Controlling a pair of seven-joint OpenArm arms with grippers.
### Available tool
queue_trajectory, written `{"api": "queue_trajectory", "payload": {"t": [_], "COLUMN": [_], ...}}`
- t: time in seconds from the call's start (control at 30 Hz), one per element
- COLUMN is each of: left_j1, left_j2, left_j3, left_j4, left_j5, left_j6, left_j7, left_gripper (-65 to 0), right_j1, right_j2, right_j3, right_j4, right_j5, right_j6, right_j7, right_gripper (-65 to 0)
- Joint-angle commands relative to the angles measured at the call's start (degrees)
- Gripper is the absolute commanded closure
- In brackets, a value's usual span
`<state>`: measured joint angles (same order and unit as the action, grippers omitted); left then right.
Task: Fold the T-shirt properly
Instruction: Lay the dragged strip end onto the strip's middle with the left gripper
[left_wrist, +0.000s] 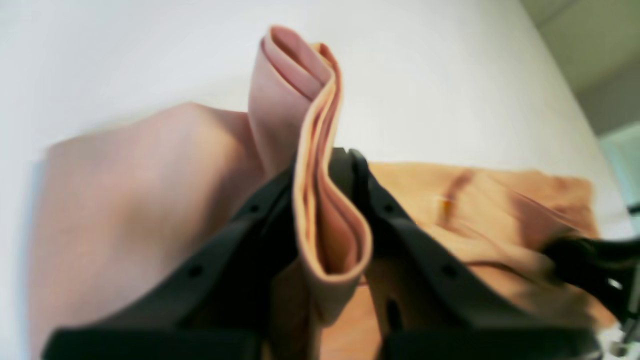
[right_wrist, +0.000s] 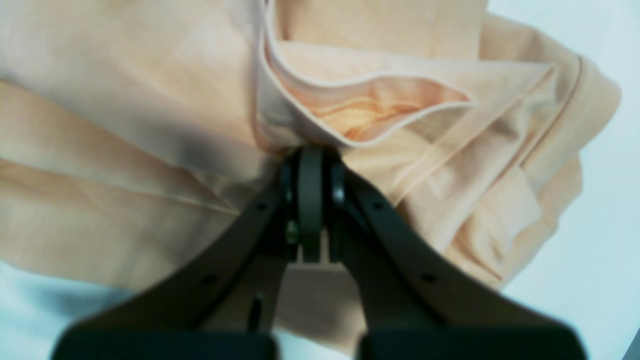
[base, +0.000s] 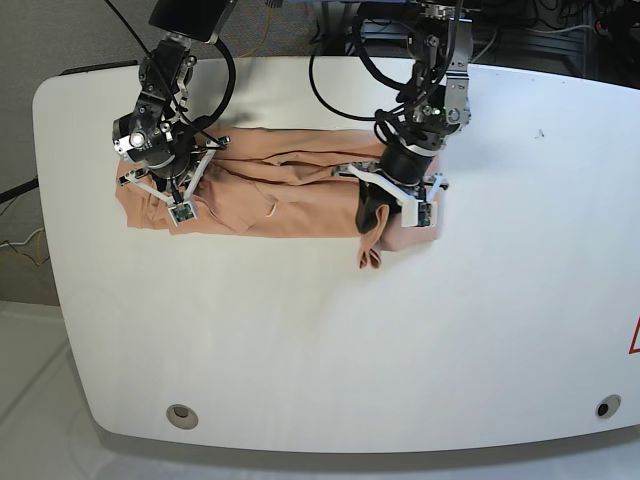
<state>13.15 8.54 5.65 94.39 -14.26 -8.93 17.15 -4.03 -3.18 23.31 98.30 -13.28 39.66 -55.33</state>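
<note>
- The T-shirt (base: 270, 195) lies as a long band across the far half of the white table (base: 330, 340), already narrowed lengthwise. I judge the crosswise fold is the step in hand.
- My left gripper (left_wrist: 325, 210) is clamped on a bunched, several-layer fold of the shirt's end; the cloth stands up between the jaws and a tail hangs toward the near edge in the base view.
- My right gripper (right_wrist: 311, 165) is closed on fabric at the opposite end, beside a hemmed opening; the pinch looks thin. I cannot tell how many layers it holds.
- Pose: both arms reach down from the far side, wrists pitched steeply toward the table. The left one is lifted slightly with its end of cloth; the right one sits low against the shirt.
- Next move, in my judgement: carry one held end over toward the other, keeping layers aligned and the band flat, then release.
- Risk: the bunched left grip may drop a layer or set a crooked edge.
</note>
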Motion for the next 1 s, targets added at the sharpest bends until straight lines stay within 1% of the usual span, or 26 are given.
{"api": "queue_trajectory", "payload": {"t": [0.0,0.3,0.5,0.7,0.97], "left_j1": [-1.15,-1.85,-1.85,-1.85,-1.94], "left_j2": [0.39,0.39,0.30,0.12,-0.14], "left_j3": [1.95,8.20,11.45,12.68,12.68], "left_j4": [0.95,0.78,-0.02,-2.48,-5.82], "left_j5": [-0.82,-0.82,-0.64,-0.64,-0.55], "left_j6": [0.45,4.75,6.60,7.39,7.13], "left_j7": [-1.37,-1.37,-1.37,-1.37,-1.37], "left_gripper": [-1.6,-1.4,-1.4,-1.4,-1.8], "right_j1": [-0.23,-0.32,-0.32,-0.32,-0.32], "right_j2": [0.06,0.06,0.06,0.06,0.06], "right_j3": [0.21,0.21,0.21,0.21,0.21], "right_j4": [0.29,0.29,0.29,0.29,0.29], "right_j5": [-1.10,-1.01,-1.01,-1.01,-1.01], "right_j6": [0.34,0.34,0.34,0.34,0.34], "right_j7": [-2.30,-2.30,-2.30,-2.30,-2.30], "right_gripper": [-2.4,-2.4,-2.4,-2.4,-2.4]}}
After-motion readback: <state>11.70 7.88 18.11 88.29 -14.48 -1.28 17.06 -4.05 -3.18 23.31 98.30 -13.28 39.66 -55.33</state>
